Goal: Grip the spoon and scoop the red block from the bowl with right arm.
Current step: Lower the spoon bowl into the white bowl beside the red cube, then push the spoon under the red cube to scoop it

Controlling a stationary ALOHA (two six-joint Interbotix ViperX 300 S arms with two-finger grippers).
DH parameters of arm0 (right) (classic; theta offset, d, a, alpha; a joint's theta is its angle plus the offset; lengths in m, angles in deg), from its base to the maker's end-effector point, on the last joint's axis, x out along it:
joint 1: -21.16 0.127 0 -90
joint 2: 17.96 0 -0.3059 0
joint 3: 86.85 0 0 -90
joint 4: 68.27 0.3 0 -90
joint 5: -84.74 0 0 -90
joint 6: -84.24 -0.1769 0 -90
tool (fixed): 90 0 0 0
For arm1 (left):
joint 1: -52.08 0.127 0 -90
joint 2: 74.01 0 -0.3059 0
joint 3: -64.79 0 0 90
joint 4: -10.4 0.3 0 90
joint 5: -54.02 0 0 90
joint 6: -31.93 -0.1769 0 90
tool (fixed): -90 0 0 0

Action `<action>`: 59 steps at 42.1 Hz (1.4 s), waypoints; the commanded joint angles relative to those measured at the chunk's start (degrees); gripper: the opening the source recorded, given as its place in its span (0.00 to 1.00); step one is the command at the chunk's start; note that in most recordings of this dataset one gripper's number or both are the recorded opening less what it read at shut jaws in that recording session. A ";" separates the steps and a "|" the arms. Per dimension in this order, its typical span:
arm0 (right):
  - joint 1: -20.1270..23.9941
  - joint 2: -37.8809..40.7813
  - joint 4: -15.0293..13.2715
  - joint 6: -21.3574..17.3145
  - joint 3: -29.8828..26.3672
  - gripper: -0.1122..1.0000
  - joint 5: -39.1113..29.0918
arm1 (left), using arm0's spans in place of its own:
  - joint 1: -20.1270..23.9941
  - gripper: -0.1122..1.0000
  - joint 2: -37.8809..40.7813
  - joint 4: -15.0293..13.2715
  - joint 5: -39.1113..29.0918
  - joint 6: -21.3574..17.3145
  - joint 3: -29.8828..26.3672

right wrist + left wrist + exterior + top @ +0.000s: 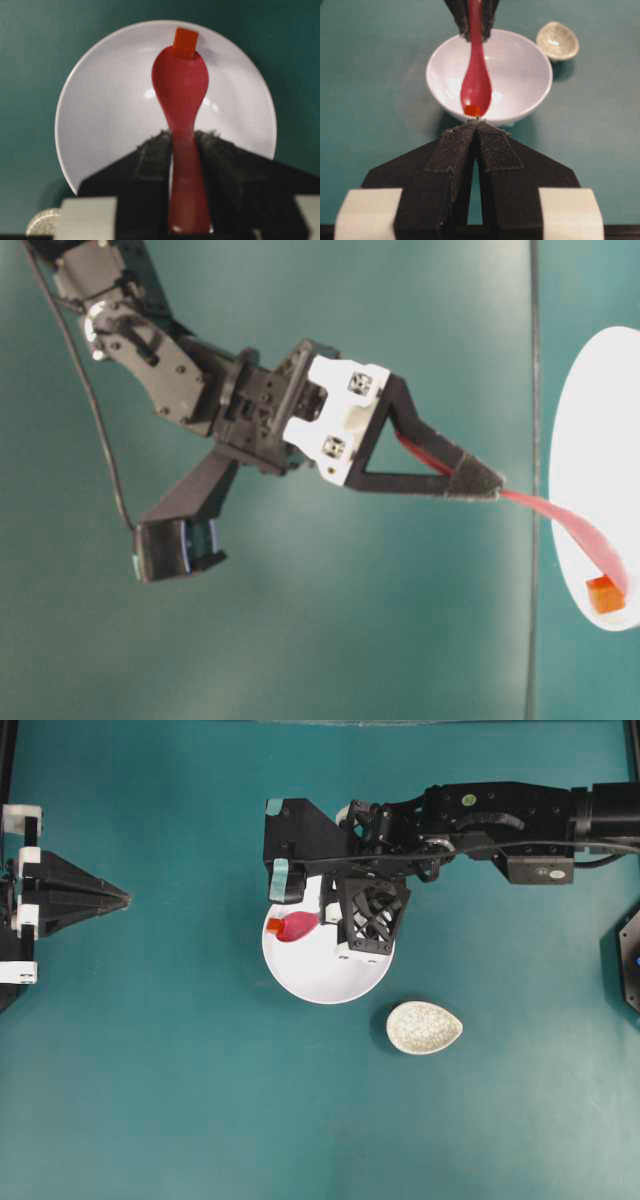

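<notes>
My right gripper (182, 137) is shut on the handle of the pink-magenta spoon (180, 85), whose scoop reaches down into the white bowl (100, 110). The red block (185, 43) sits against the tip of the scoop near the bowl's wall. Seen from overhead, the spoon (297, 925) and red block (274, 924) lie in the left part of the bowl (320, 975), under the right arm. The table-level view shows the right gripper (485, 485) holding the spoon (570, 525) slanting down to the block (604, 594). My left gripper (477, 122) is shut and holds nothing, at the far left (125, 898).
A beige speckled egg-shaped dish (424, 1026) lies on the teal table just right of and below the bowl. It also shows as a dish (558, 40) beyond the bowl (530, 75) in the left wrist view. A black fixture (630, 955) sits at the right edge.
</notes>
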 commanded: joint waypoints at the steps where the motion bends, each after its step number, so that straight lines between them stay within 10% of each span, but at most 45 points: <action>1: 0.18 -1.93 -0.09 -0.09 -1.05 0.33 1.23 | 0.18 0.10 0.44 0.18 0.70 -0.09 -1.14; 59: 1.49 -7.56 0.26 -0.18 11.34 0.33 16.08 | 0.18 0.10 0.44 0.18 0.70 0.00 -1.14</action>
